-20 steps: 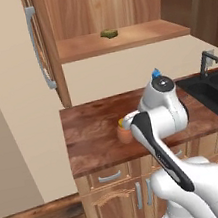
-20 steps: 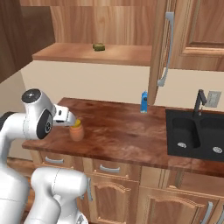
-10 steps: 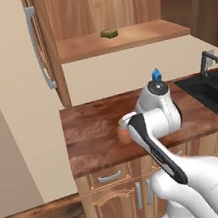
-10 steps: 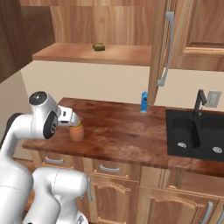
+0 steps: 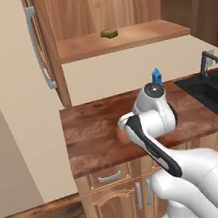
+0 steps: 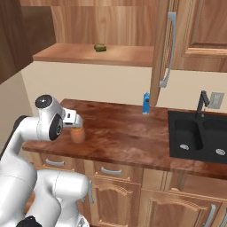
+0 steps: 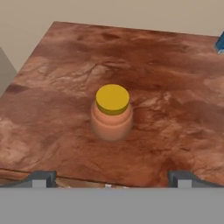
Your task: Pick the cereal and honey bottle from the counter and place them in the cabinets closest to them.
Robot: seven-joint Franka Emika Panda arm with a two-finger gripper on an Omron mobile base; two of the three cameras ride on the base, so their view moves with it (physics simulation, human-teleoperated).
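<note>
1. Simulated kitchen: reddish-brown, marbled stone-look table (image 6: 128, 137) over light wooden drawers, cream wall behind, black sink (image 6: 199, 139) set in at the right end.
2. Above the table, brown wood-grain cabinets (image 6: 133, 22) with an open plain wooden shelf (image 6: 97, 55); door (image 6: 162, 48) swung out edge-on, long grey bar handle (image 6: 167, 48) running up and down it.
3. On the shelf, well above the honey bottle, a small olive-green flat lump (image 6: 99, 47).
4. Honey bottle (image 7: 112, 113) upright near the front edge of the table, left part, long axis vertical, cap facing up; well apart from the sink.
5. Squat, rounded amber-orange body, smooth, narrowing slightly to the neck; flat round yellow cap (image 7: 112, 99) on top.
6. Small blue upright thing (image 6: 145, 103) at the back of the table by the wall, to the right of the honey bottle and apart from it.
7. Tool (image 7: 109, 178) spread wide, nothing between the dark tips, one to either side of the honey bottle's line in the hand view; hovering above and in front of it, not touching.
8. In the right base view, white wrist just left of the honey bottle (image 6: 78, 135).
</note>
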